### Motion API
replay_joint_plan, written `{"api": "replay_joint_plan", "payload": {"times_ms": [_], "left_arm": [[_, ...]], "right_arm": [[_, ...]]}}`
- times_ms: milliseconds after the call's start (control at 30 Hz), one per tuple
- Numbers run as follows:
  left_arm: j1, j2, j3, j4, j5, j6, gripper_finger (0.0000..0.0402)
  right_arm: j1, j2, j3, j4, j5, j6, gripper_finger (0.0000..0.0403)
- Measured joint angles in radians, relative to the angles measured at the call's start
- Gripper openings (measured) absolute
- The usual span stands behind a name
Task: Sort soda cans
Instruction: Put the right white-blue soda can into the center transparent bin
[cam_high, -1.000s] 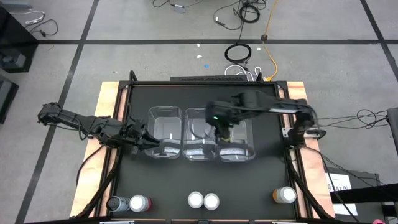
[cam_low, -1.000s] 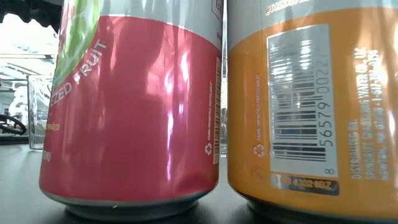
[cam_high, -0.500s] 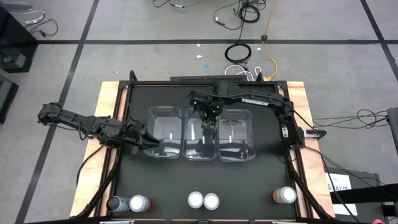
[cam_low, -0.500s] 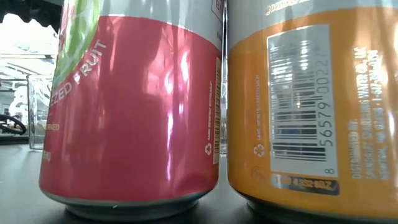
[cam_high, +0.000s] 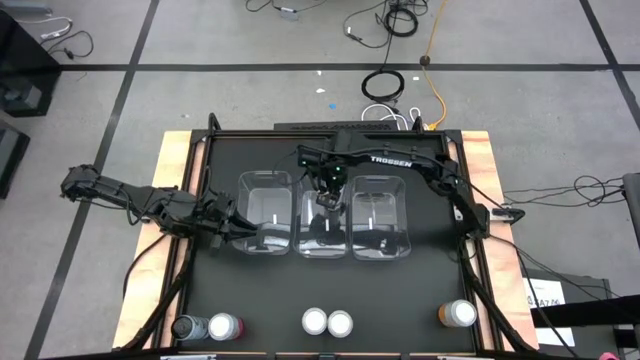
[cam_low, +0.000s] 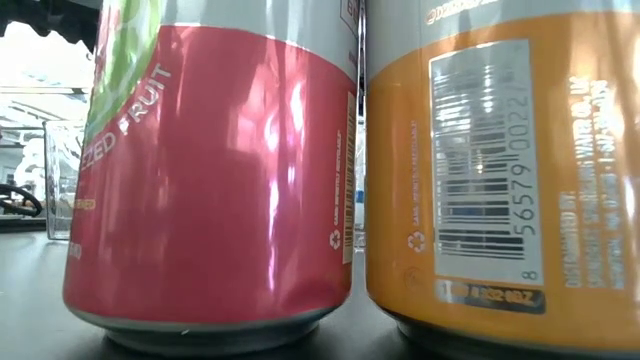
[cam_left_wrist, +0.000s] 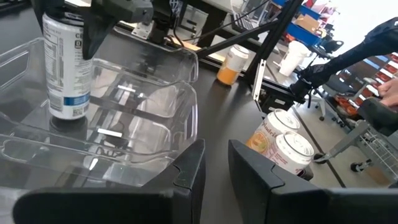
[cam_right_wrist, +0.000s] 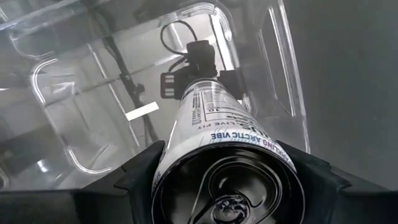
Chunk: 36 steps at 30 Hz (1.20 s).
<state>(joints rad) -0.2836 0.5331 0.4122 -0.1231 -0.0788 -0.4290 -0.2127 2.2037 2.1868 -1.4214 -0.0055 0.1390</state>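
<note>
My left gripper (cam_high: 237, 233) sits by the left bin (cam_high: 262, 180). Its fingers are nearly closed and hold nothing. My right gripper (cam_high: 328, 197) pinches a grey can (cam_left_wrist: 64, 62) down inside the middle bin (cam_high: 322, 252). I think that is the first can sorted. Five are left along the front: the other grey can (cam_high: 187, 327), a pink can (cam_high: 224, 326), a middle pair (cam_high: 327, 322) and an orange can (cam_high: 460, 313).

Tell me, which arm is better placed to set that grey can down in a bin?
The right one. Its gripper already holds the grey can over the middle bin. The left gripper is empty, nearly closed beside the left bin.
</note>
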Motion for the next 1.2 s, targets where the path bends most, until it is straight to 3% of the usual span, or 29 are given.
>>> {"api": "replay_joint_plan", "payload": {"times_ms": [367, 1200], "left_arm": [[0.0, 0.0, 0.0, 0.0, 0.0, 0.0, 0.008], [0.0, 0.0, 0.0, 0.0, 0.0, -0.003, 0.008]], "right_arm": [[0.0, -0.005, 0.0, 0.002, 0.006, 0.032, 0.0304], [0.0, -0.005, 0.0, -0.005, 0.005, 0.032, 0.0309]]}}
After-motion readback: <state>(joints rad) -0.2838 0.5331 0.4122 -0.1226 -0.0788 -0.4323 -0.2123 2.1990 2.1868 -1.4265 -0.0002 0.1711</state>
